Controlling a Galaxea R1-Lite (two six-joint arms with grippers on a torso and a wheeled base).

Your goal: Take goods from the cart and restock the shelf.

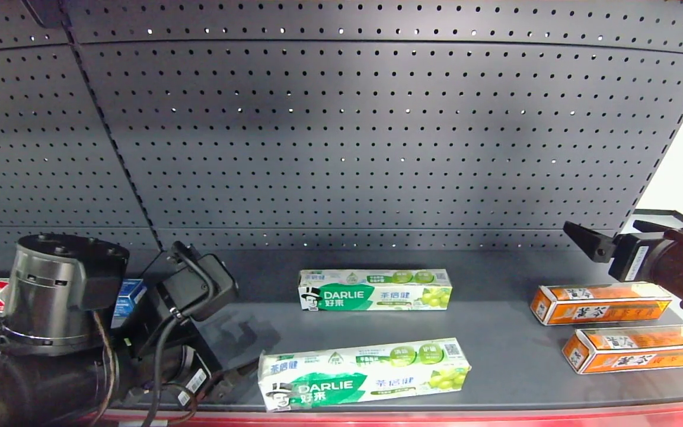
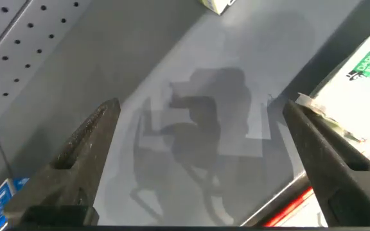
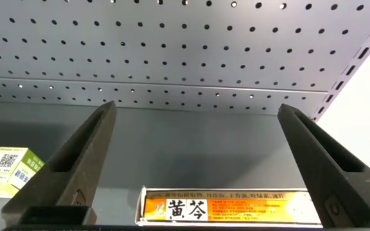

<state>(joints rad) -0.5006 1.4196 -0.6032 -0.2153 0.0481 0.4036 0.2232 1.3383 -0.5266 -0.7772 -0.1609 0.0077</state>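
Left hand [image 2: 198, 154] low at the near left of the shelf [image 1: 507, 367], fingers apart, empty; near green box [image 1: 364, 373] lies just right of it. Right hand [image 3: 198, 108] spread wide, empty, above the far orange box [image 1: 599, 302] at the right end.

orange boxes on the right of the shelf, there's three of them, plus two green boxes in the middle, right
Not quite. The head view shows two orange boxes on the right of the shelf, not three. The rest holds: two green boxes lie in the middle.
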